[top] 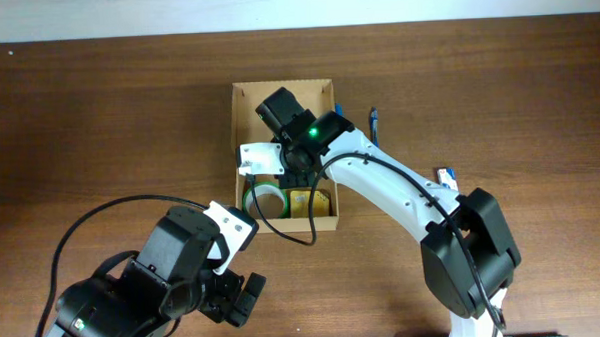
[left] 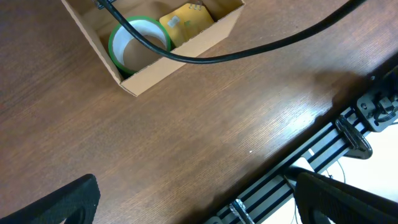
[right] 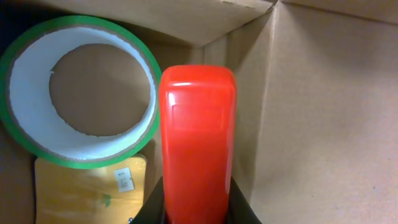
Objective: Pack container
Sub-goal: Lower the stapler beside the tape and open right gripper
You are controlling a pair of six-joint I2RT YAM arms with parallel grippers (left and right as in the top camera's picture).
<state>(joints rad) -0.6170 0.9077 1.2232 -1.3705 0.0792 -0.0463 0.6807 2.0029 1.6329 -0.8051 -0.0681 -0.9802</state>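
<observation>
Wood counter (top: 98,115): R pincer (right: 198,208) grips red item (right: 198,124) inside box (top: 240,121), beside tape (right: 78,93); L pincer (top: 239,296) wide, near-left.

In my right wrist view, the red object (right: 198,137) runs off the bottom edge, and my right gripper (right: 198,208) shows only as dark slivers on either side of it. The green tape roll (right: 25,93) loses its left rim to the frame, and the label on the yellow item (right: 81,193) is too small to read. From overhead, my right wrist covers that gripper and much of the inside of the container (top: 250,110). A small blue thing (top: 372,121) just right of the box is too small to name. My left arm (top: 144,294) runs off the bottom edge. In my left wrist view, the box runs off the top edge, and my left gripper (left: 196,180) shows only as two dark blurred corners.
</observation>
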